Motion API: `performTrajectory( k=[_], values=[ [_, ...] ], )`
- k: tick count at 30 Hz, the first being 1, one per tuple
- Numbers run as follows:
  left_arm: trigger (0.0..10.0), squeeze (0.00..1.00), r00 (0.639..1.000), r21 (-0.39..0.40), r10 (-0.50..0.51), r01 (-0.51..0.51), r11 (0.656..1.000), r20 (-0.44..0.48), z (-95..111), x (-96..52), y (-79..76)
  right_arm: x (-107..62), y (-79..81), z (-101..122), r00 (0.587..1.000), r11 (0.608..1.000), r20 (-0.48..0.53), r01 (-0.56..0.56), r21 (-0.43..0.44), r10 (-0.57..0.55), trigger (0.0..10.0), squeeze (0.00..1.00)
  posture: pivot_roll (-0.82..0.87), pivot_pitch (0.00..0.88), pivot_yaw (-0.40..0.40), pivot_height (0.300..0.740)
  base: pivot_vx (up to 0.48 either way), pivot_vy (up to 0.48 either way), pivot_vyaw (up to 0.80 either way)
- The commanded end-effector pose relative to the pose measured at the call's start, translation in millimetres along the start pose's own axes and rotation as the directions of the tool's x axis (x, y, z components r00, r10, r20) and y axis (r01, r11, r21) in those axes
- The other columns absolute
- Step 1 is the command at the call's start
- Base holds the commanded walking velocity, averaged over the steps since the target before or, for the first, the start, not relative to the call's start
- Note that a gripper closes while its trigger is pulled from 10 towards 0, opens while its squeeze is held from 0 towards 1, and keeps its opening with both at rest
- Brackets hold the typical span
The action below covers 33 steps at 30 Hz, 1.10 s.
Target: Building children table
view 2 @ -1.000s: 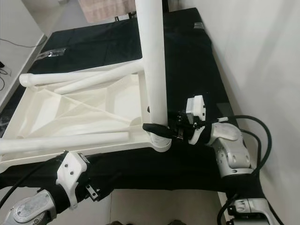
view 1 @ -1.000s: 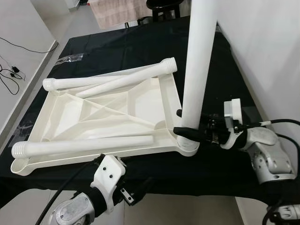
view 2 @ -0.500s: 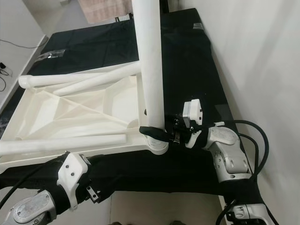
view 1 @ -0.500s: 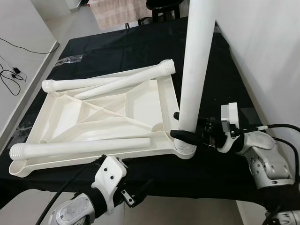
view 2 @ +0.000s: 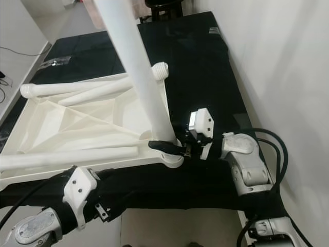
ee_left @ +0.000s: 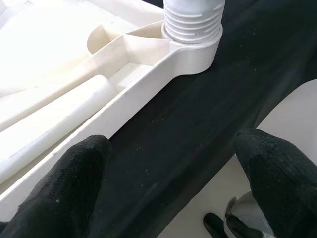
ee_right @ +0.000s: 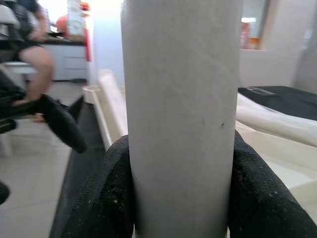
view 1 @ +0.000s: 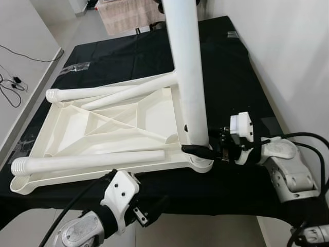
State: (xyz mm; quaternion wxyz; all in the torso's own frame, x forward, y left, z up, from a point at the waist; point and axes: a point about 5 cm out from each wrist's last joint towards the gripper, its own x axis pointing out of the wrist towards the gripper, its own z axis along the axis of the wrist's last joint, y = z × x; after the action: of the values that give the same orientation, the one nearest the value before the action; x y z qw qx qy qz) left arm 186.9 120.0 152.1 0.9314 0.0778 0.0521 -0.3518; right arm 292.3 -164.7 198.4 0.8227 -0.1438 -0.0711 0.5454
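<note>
The white children's tabletop (view 1: 103,123) lies upside down on the black-covered table (view 1: 226,67). A white leg (view 1: 190,77) stands in its near right corner socket (view 1: 201,163), leaning to the left. My right gripper (view 1: 198,150) is shut on the leg just above the socket, and both black fingers (ee_right: 104,198) press its sides. The leg's threaded end (ee_left: 193,20) shows above the socket. One loose leg (view 1: 87,162) lies along the near rim and two (view 1: 118,91) at the far rim. My left gripper (ee_left: 171,146) hangs open below the table's near edge.
A white wall runs close along the right side. A beige cloth (view 1: 128,13) hangs beyond the table's far end. A clear plastic bag (view 1: 77,67) lies on the far left of the cloth. Cables (view 1: 10,82) hang against the wall at left. A seated person (ee_right: 29,44) is in the background.
The upright leg's top has swung to the left, so it now leans. My right gripper, still on its base, has shifted slightly left. The left arm has stayed put.
</note>
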Motion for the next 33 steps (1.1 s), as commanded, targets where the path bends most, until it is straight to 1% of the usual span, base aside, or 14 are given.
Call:
performTrajectory(
  k=[1,3,4,6,7,9,12,15,18,24,25,28,32,33],
  values=[
    [10.0,0.0,0.999,0.018,0.004,-0.004,1.0,-0.034,-4.8,-2.2,1.5,4.5,14.8,-27.2,0.99,0.989,-0.119,0.09,0.114,-0.076,10.0,0.0,0.03,0.206,0.113,0.74,0.0,0.0,0.0],
    [10.0,0.0,0.999,0.021,0.009,-0.008,1.0,-0.031,-4.5,-2.1,2.3,5.5,17.6,-28.8,0.983,0.981,-0.129,0.144,0.131,-0.127,10.0,0.0,0.03,0.206,0.113,0.74,0.0,0.0,0.0],
    [10.0,0.0,0.999,0.032,0.027,-0.026,0.999,-0.022,-2.7,-1.0,6.3,9.3,29.0,-33.3,0.927,0.915,-0.17,0.363,0.175,-0.335,10.0,0.0,0.03,0.2,0.104,0.74,0.0,0.0,0.0],
    [10.0,0.0,0.999,0.035,0.033,-0.032,0.999,-0.019,-2.0,-0.7,7.6,9.4,32.7,-34.3,0.899,0.883,-0.187,0.429,0.191,-0.396,10.0,0.0,0.03,0.2,0.104,0.74,0.0,0.0,0.0],
    [10.0,0.0,0.999,0.038,0.043,-0.043,0.998,-0.013,-0.7,0.0,11.0,7.6,34.7,-34.6,0.838,0.799,-0.198,0.545,0.253,-0.509,10.0,0.0,0.02,0.195,0.105,0.74,0.0,0.0,0.0],
    [10.0,0.0,0.999,0.039,0.045,-0.045,0.998,-0.012,-0.5,0.1,11.8,7.1,34.5,-34.7,0.826,0.782,-0.198,0.564,0.266,-0.528,10.0,0.0,0.02,0.195,0.105,0.74,0.0,0.0,0.0],
    [10.0,0.0,0.999,0.05,0.049,-0.048,0.998,-0.01,0.3,0.8,15.7,0.7,34.0,-35.7,0.706,0.642,-0.191,0.703,0.306,-0.682,10.0,0.0,0.01,0.186,0.117,0.74,0.0,0.0,0.0],
    [10.0,0.0,0.999,0.065,0.053,-0.053,0.996,-0.001,2.6,2.9,20.4,2.1,34.4,-31.2,0.664,0.592,-0.128,0.724,0.353,-0.737,10.0,0.0,0.01,0.176,0.12,0.74,0.0,0.0,0.0],
    [10.0,0.0,0.998,0.076,0.057,-0.058,0.995,0.008,4.8,4.6,23.1,5.1,34.0,-26.9,0.666,0.593,-0.087,0.709,0.381,-0.741,10.0,0.0,0.01,0.176,0.12,0.74,0.0,0.0,0.0],
    [10.0,0.0,0.978,0.059,0.128,-0.139,0.989,0.164,42.9,12.0,49.6,18.3,11.5,15.5,0.696,0.684,0.136,0.618,0.388,-0.705,10.0,0.0,0.01,0.133,0.121,0.74,0.0,0.0,0.0],
    [10.0,0.0,0.948,0.039,0.157,-0.174,0.984,0.278,72.6,13.3,64.9,20.6,1.1,31.5,0.702,0.718,0.209,0.586,0.375,-0.681,10.0,0.0,0.01,0.115,0.117,0.74,0.0,0.0,0.0],
    [10.0,0.0,0.935,0.033,0.163,-0.183,0.983,0.316,82.8,13.3,69.7,21.6,-1.5,36.1,0.7,0.725,0.227,0.58,0.371,-0.677,10.0,0.0,0.01,0.115,0.117,0.74,0.0,0.0,0.0],
    [10.0,0.0,0.876,0.0,0.152,-0.171,0.985,0.457,121.9,13.5,84.4,29.2,-5.1,45.5,0.731,0.777,0.269,0.565,0.277,-0.627,10.0,0.0,0.0,0.078,0.115,0.74,0.0,0.0,0.0],
    [10.0,0.22,0.86,-0.022,0.141,-0.149,0.989,0.49,129.5,13.4,85.5,32.0,-4.7,47.0,0.748,0.793,0.266,0.564,0.231,-0.609,10.0,0.0,0.0,0.075,0.114,0.74,0.0,0.0,0.0]
  ],
)
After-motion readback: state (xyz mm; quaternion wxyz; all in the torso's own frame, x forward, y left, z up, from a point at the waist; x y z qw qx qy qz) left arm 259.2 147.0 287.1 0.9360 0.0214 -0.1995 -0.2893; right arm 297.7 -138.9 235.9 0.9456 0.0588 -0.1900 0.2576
